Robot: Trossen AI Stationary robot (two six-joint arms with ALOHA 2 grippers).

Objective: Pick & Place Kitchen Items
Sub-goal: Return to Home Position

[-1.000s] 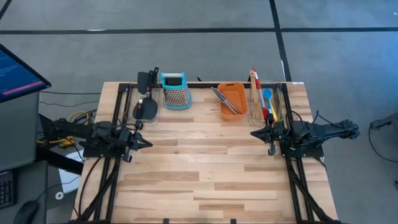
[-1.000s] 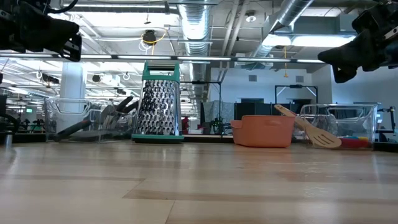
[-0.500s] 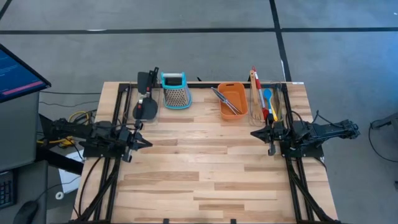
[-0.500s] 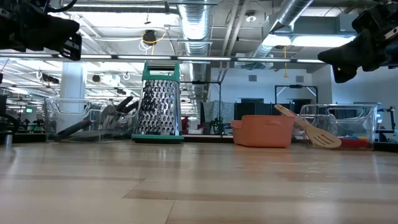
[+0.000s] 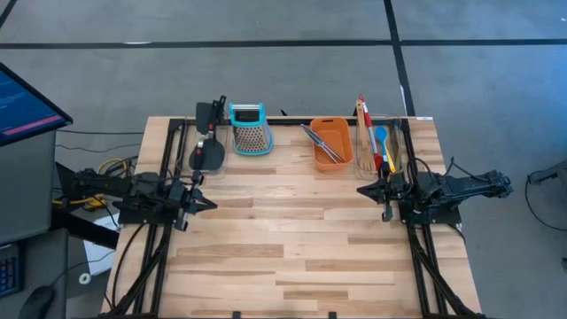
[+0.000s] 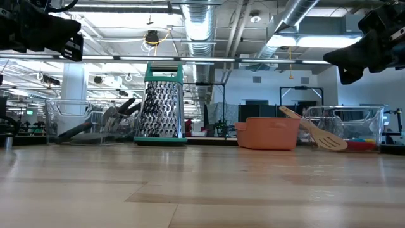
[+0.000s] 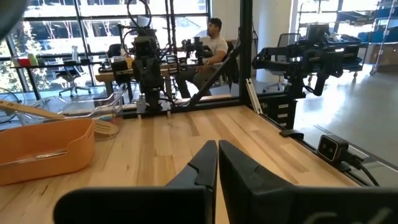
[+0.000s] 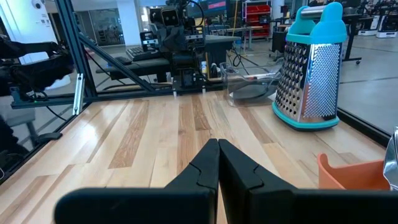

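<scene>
Nothing had moved in the last second: my left hand (image 5: pixel 206 202) and right hand (image 5: pixel 363 190) sat parked, both closed and empty, so I judged the sorting done. Two black spatulas (image 5: pixel 209 133) lay in the bin (image 6: pixel 60 111) beside the left hand. One wooden turner (image 6: pixel 314 132), one spoon and two other utensils lay beside the right hand, and one pair of tongs (image 5: pixel 316 142) in the orange tub (image 5: pixel 330 120).

The surface (image 5: pixel 283 239) is pale wood, laid in mixed blond and tan strips. The grater (image 5: pixel 249 129) has a teal top over a silvery body dotted with holes. The tub (image 6: pixel 269 134) is plain orange. The spatulas (image 5: pixel 209 155) are black, the turner (image 6: pixel 329 140) light wood, one spoon (image 5: pixel 380 136) bright blue.
</scene>
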